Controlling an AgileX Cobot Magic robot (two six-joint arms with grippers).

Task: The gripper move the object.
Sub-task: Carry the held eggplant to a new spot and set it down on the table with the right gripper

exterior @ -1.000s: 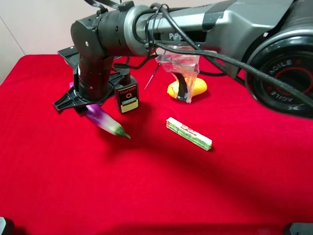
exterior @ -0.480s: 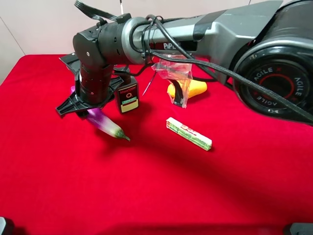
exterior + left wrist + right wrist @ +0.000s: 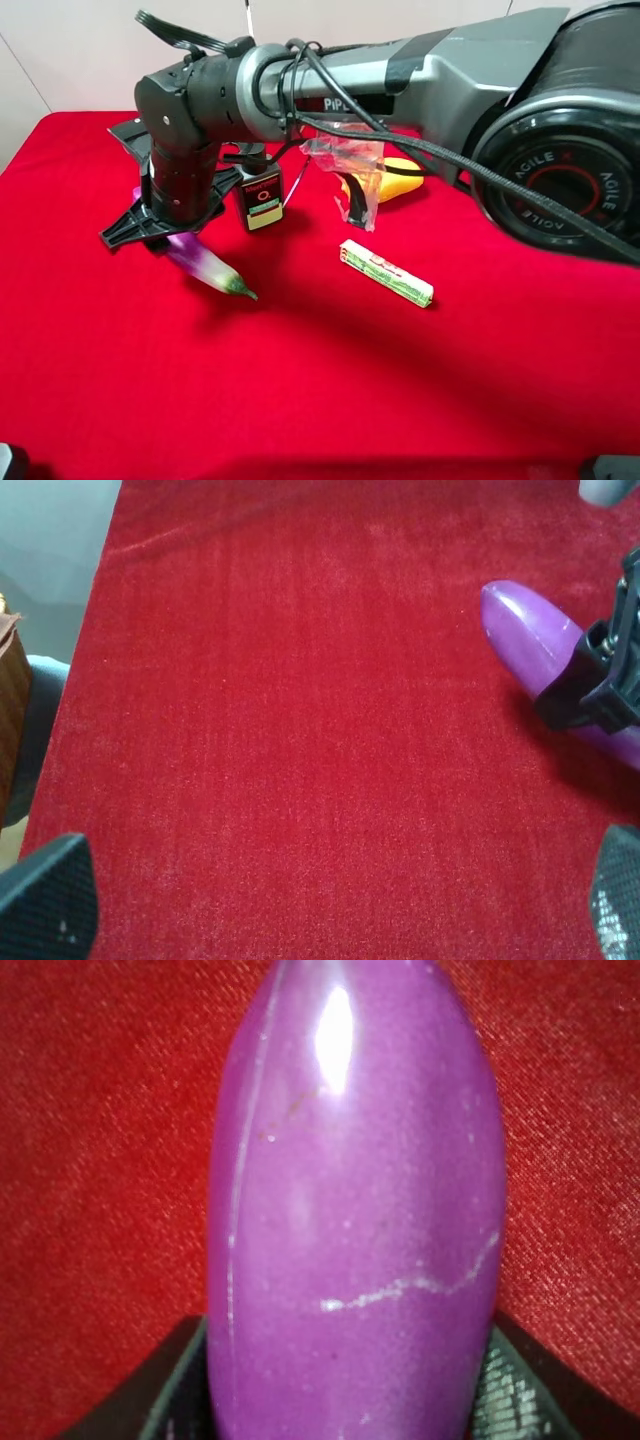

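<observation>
Right claw clenched on the long, shiny purple eggplant, toward left edge of fuzzy red tabletop, wide room lay in front.

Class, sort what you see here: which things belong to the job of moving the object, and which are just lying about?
Job: long glossy purple eggplant; black two-fingered right gripper, shut on it.
Lying about: yellow mango; green-and-white rectangular packet.

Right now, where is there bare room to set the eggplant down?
Free: red cloth in front of the eggplant and packet, along the near edge. Crowded: the back, around the right gripper, mango and plastic bag.
</observation>
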